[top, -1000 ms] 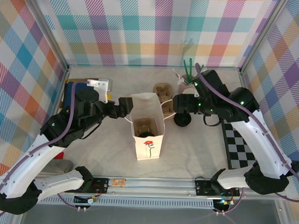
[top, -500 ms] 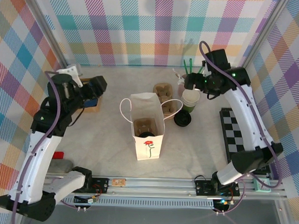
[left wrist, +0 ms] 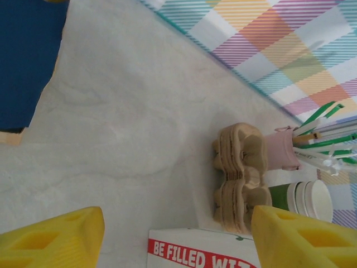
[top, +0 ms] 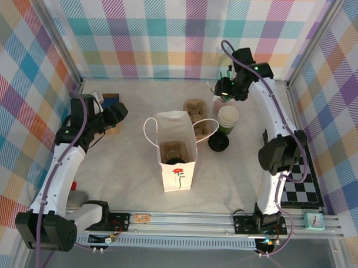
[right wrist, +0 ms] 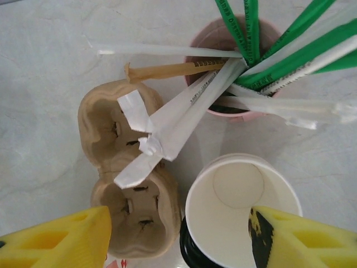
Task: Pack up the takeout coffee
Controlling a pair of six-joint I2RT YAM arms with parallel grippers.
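Observation:
The white paper bag (top: 176,169) stands open mid-table with a cardboard carrier inside it. A dark round shape (top: 177,162) low at the bag's near side looks like the takeout coffee's black lid; the green cup below it is hidden. My left gripper (top: 113,115) is open, left of the bag and apart from it, and its yellow fingers (left wrist: 53,237) frame the bag's printed side (left wrist: 201,251). My right gripper (top: 224,88) hangs open at the back. Its fingers (right wrist: 56,240) spread above the stack of lidless cups (right wrist: 240,212).
A stack of cardboard carriers (top: 197,114) lies behind the bag. Lidless cups (top: 229,118), loose black lids (top: 218,142) and a pink cup of straws (right wrist: 234,67) stand right of it. A blue box (top: 111,99) sits at the far left and a checkered mat (top: 298,179) at the right.
Both arms have drawn back from the bag. The left gripper swung out to the left, and the right gripper moved to the back over the straws and cups. The bag stayed put.

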